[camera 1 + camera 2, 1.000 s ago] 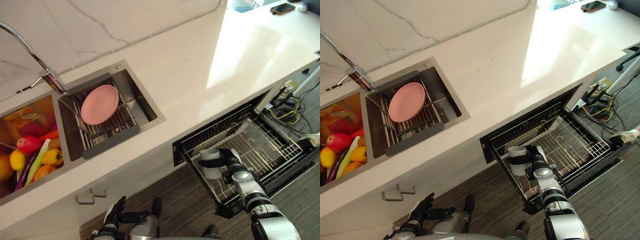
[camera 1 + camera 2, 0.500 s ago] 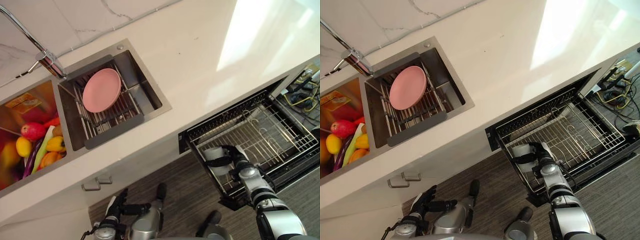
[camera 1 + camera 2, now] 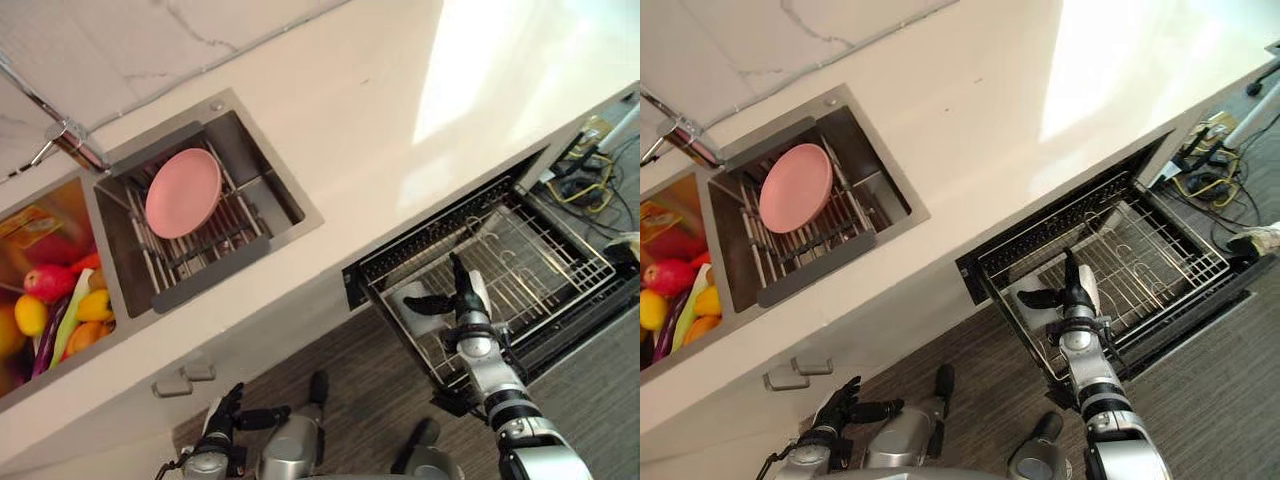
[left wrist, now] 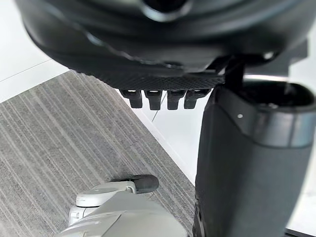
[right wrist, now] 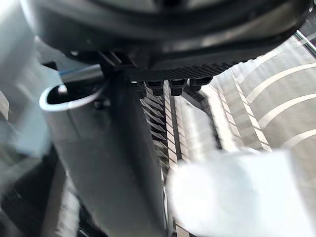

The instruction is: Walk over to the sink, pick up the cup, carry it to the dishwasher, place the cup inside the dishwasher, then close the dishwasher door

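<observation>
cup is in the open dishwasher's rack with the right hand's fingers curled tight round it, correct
Not the grip. The left eye view shows the right hand open, fingers straight and thumb spread out over the cup, not curled round it. The rest holds: the cup lies in the rack of the open dishwasher.

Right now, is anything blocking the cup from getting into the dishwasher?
Nothing visible. The cup sits in the dishwasher rack near its left edge, with the right robot hand open just over it.

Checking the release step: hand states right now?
Left hand: open, holding nothing.
Right hand: open, at the cup lying in the rack.
</observation>
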You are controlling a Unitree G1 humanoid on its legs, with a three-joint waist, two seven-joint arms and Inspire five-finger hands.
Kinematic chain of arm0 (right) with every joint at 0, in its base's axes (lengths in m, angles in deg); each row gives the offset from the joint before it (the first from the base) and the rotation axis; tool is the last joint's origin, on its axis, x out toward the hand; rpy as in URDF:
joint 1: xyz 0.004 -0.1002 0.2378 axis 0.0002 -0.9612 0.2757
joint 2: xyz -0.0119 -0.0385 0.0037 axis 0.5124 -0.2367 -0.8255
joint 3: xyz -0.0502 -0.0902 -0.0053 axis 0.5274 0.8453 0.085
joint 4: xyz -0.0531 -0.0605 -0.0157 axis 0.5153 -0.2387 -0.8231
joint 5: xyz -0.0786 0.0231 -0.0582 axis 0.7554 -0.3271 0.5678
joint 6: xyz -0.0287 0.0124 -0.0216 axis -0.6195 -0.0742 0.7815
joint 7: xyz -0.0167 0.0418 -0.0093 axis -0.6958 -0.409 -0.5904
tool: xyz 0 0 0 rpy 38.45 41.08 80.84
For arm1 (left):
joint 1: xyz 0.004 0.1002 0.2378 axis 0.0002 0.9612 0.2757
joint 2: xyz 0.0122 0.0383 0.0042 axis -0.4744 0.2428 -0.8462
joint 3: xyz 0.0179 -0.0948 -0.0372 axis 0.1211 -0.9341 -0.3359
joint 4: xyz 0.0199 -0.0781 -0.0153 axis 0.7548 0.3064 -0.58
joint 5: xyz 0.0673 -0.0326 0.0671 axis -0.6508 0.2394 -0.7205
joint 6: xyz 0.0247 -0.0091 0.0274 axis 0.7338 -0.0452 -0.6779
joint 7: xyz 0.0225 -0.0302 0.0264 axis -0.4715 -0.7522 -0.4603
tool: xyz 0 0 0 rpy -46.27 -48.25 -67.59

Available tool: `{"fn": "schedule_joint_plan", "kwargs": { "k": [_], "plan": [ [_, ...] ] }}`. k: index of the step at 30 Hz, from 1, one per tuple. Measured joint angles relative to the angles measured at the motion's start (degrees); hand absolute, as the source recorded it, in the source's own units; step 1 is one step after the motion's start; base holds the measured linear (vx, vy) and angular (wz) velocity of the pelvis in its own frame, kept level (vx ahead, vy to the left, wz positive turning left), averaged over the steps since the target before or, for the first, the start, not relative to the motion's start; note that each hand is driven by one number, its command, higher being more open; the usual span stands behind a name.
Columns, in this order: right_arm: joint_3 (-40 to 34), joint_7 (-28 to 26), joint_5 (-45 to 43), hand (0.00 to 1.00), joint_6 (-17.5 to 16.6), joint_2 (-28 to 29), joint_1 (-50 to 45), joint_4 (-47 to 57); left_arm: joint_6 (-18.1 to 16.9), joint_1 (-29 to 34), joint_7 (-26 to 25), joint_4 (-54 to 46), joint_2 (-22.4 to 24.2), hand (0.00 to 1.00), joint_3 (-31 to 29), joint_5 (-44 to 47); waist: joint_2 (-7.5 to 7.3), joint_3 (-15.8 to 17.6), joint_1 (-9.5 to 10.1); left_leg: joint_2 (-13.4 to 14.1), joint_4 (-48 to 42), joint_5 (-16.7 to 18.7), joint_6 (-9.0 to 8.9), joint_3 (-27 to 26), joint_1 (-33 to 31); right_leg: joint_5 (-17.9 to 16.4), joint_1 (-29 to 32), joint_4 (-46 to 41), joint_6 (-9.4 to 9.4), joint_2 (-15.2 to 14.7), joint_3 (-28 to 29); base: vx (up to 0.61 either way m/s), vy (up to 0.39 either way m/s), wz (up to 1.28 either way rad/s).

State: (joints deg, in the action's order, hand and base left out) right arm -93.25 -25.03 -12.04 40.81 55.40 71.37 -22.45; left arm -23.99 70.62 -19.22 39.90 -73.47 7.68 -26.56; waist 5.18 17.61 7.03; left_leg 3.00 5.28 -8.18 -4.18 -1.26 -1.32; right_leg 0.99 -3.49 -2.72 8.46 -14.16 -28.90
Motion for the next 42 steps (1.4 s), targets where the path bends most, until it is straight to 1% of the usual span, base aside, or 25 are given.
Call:
{"fn": "schedule_joint_plan", "kwargs": {
  "k": [4,7,8,10,11,13,14,17,22,23,24,26,28,29,30,31,32,33,34,35,36,37,38,41,42],
  "plan": [
    [-2.28,-1.99,-7.86,1.00,-3.21,5.58,-7.92,11.17,1.38,0.79,-0.47,2.57,1.53,1.00,-5.80,1.93,-2.11,-2.59,-0.96,1.05,0.01,0.79,-0.62,-1.51,1.48,0.04,-0.88,1.21,-0.09,1.13,1.47,0.00,-0.058,-0.22],
    [-2.25,-4.61,-11.80,1.00,-5.01,8.20,-11.74,17.80,1.58,1.75,-1.35,3.92,2.02,1.00,-7.29,3.93,-2.62,-4.37,-1.66,1.62,0.01,1.27,-1.03,-2.71,2.12,0.15,-1.12,1.78,-0.27,1.77,2.36,0.02,-0.052,-0.18],
    [-2.16,-5.87,-14.23,1.00,-5.99,9.21,-13.20,20.84,1.79,1.75,-1.74,4.35,2.02,1.00,-7.34,4.33,-2.62,-4.92,-2.09,1.82,0.02,1.36,-1.14,-2.84,2.45,0.14,-1.52,1.95,-0.30,1.99,2.32,0.00,-0.051,-0.04],
    [-2.11,-7.61,-18.32,1.00,-6.35,10.47,-14.85,25.85,1.93,1.80,-1.93,4.80,2.08,1.00,-7.40,4.33,-2.60,-5.34,-3.29,2.16,0.09,1.72,-1.15,-3.37,2.80,0.08,-2.43,2.17,-0.38,2.11,1.74,-0.03,-0.035,0.06],
    [-2.45,-8.36,-19.66,1.00,-6.47,11.48,-16.09,29.15,2.01,1.91,-2.21,6.16,2.33,1.00,-8.32,4.33,-2.65,-6.42,-3.72,2.85,0.11,2.87,-0.70,-6.89,2.61,0.17,-2.73,2.67,-0.31,1.76,0.73,-0.03,-0.004,0.32],
    [-3.49,-8.34,-21.80,1.00,-7.35,12.72,-18.31,34.64,2.26,1.87,-2.35,7.09,2.72,1.00,-9.14,4.26,-2.83,-7.44,-5.92,4.65,0.04,2.70,-0.44,-14.16,2.64,0.36,-4.40,3.25,-0.07,1.14,-2.38,0.02,-0.007,0.64],
    [-4.61,-8.21,-23.07,1.00,-8.24,12.67,-18.67,38.17,2.51,2.15,-2.73,7.77,3.72,1.00,-9.39,4.62,-2.33,-8.09,-6.44,4.86,-0.04,0.40,-0.57,-15.36,2.45,0.30,-4.68,2.90,0.11,0.92,-3.01,0.05,0.013,0.47],
    [-4.32,-9.07,-26.18,1.00,-9.53,12.95,-18.18,42.14,2.83,2.18,-2.87,8.33,3.81,1.00,-9.39,7.47,-2.70,-8.37,-6.26,3.84,-0.29,0.38,-0.46,-15.74,2.85,0.41,-4.51,2.41,0.35,-0.05,-2.59,0.04,0.053,0.04],
    [-0.12,-14.85,-28.85,1.00,-10.54,12.98,-17.26,47.62,4.84,2.22,-2.77,9.47,3.89,1.00,-8.73,11.34,-2.46,-8.90,-6.52,1.64,0.07,1.34,0.61,-16.17,3.87,0.34,-5.58,1.82,2.08,-2.64,-3.15,0.00,0.050,0.00],
    [0.02,-15.34,-29.54,1.00,-10.53,12.99,-17.26,47.81,5.16,2.23,-2.79,9.72,3.82,1.00,-8.75,11.43,-2.60,-9.15,-6.47,1.35,0.07,1.51,0.78,-16.13,3.96,0.31,-5.76,1.70,2.22,-3.11,-3.34,0.02,0.060,0.17],
    [0.14,-16.11,-30.98,1.00,-10.48,13.14,-17.25,48.15,5.56,2.19,-2.79,10.47,3.57,1.00,-8.73,11.87,-3.20,-9.56,-6.42,0.66,0.07,1.76,1.10,-15.97,3.95,0.32,-6.08,1.41,2.52,-3.93,-4.01,0.04,0.083,0.28],
    [-0.03,-16.15,-32.94,1.00,-10.48,13.08,-17.26,48.90,6.16,2.18,-2.77,10.98,3.44,1.00,-8.75,12.36,-3.45,-9.89,-6.46,-0.43,0.06,2.01,1.56,-16.04,4.08,0.13,-6.70,-0.16,2.86,-5.74,-6.44,0.05,0.098,0.42],
    [-0.30,-15.84,-34.75,1.00,-10.45,13.07,-17.25,49.24,6.35,1.75,-2.60,11.64,3.06,1.00,-8.79,12.30,-4.03,-9.86,-6.44,-2.33,0.05,2.50,2.33,-17.38,4.04,-0.94,-7.19,-4.71,1.90,-9.39,-11.47,0.04,0.130,0.69],
    [-0.40,-15.79,-35.10,1.00,-10.37,13.08,-17.27,49.24,6.41,1.39,-2.54,12.23,2.92,1.00,-8.82,12.31,-4.16,-9.84,-6.40,-2.91,0.03,2.70,2.77,-17.98,4.16,-1.37,-7.25,-6.65,1.15,-10.69,-12.48,0.06,0.166,0.87],
    [-0.57,-15.79,-35.15,1.00,-9.90,12.97,-17.29,49.16,6.79,0.69,-2.55,13.39,2.76,1.00,-8.83,12.35,-4.17,-9.86,-6.39,-3.57,0.04,2.36,3.62,-18.21,4.51,-1.36,-7.02,-11.64,0.48,-13.20,-12.75,0.07,0.164,0.86],
    [-0.42,-15.89,-35.21,1.00,-9.45,12.94,-17.28,48.64,7.06,0.66,-2.60,13.34,2.74,1.00,-8.80,12.36,-4.33,-9.94,-6.04,-4.11,0.03,2.33,5.07,-16.84,4.92,0.02,-5.87,-16.64,-2.26,-14.78,-10.18,0.08,0.170,0.80],
    [-0.16,-15.98,-35.21,1.00,-9.34,12.91,-17.25,48.39,7.07,0.66,-2.62,13.31,2.74,1.00,-8.73,12.37,-4.36,-9.96,-5.77,-4.14,0.02,2.48,5.42,-16.17,4.99,1.35,-4.91,-18.66,-4.19,-14.84,-7.79,0.09,0.183,0.65],
    [0.50,-16.42,-35.21,1.00,-9.28,13.03,-17.21,48.08,7.24,0.69,-2.66,13.18,2.54,1.00,-8.56,12.55,-4.75,-10.12,-5.25,-3.84,-0.01,2.66,5.90,-14.31,4.90,2.60,-1.89,-22.99,-6.52,-13.96,-1.40,0.09,0.122,0.54],
    [1.02,-16.59,-35.22,1.00,-9.27,13.19,-17.21,47.93,7.55,0.62,-2.70,13.02,1.91,1.00,-8.37,12.66,-4.86,-10.32,-5.33,-3.54,-0.01,2.61,6.16,-12.80,4.65,0.52,-0.74,-24.90,-5.56,-12.31,2.04,0.13,0.053,1.02],
    [2.38,-17.18,-35.23,1.00,-9.25,12.99,-17.24,47.17,8.69,0.14,-2.74,13.07,0.13,1.00,-7.64,12.92,-6.39,-10.39,-5.89,-3.23,-0.04,2.32,6.94,-9.03,3.83,-7.68,0.63,-25.72,-4.88,-6.49,7.91,0.11,-0.031,1.02],
    [2.74,-17.24,-35.22,1.00,-9.20,12.92,-17.18,47.04,9.28,-0.33,-2.74,13.15,-0.39,1.00,-7.58,13.05,-6.99,-10.21,-5.82,-3.22,-0.12,2.29,6.97,-7.77,3.84,-10.14,0.89,-25.45,-4.55,-4.05,9.53,0.14,-0.058,1.24],
    [3.11,-17.38,-35.22,1.00,-9.17,12.97,-17.17,46.88,10.78,-1.28,-2.74,13.45,-0.98,1.00,-7.14,13.41,-7.59,-10.21,-5.59,-3.24,-0.26,2.32,7.04,-5.50,4.02,-13.38,1.73,-24.50,-4.41,-0.10,11.47,0.13,-0.033,0.95],
    [3.34,-17.40,-35.22,1.00,-9.17,12.92,-17.15,46.87,11.74,-1.69,-2.70,13.80,-1.04,1.00,-6.37,13.46,-7.60,-10.21,-5.50,-3.39,-0.26,2.48,7.22,-3.89,4.68,-14.85,2.95,-24.26,-4.04,2.23,12.98,0.13,-0.028,0.89],
    [4.06,-17.15,-35.26,1.00,-9.17,12.65,-17.16,46.85,12.61,-1.60,-2.57,13.86,-1.26,1.00,-5.30,13.25,-7.91,-10.37,-5.49,-4.74,-0.28,2.72,7.53,-2.13,6.37,-14.98,4.69,-22.85,-3.85,2.55,14.59,0.11,-0.026,0.57],
    [4.06,-17.14,-35.67,1.00,-9.18,12.41,-17.15,46.86,12.74,-1.55,-2.51,13.84,-1.36,1.00,-4.77,12.76,-8.39,-10.71,-5.52,-5.79,-0.08,3.08,7.21,-1.27,6.88,-13.72,4.68,-19.58,-3.99,1.92,14.57,0.12,-0.068,0.40]
  ]
}}
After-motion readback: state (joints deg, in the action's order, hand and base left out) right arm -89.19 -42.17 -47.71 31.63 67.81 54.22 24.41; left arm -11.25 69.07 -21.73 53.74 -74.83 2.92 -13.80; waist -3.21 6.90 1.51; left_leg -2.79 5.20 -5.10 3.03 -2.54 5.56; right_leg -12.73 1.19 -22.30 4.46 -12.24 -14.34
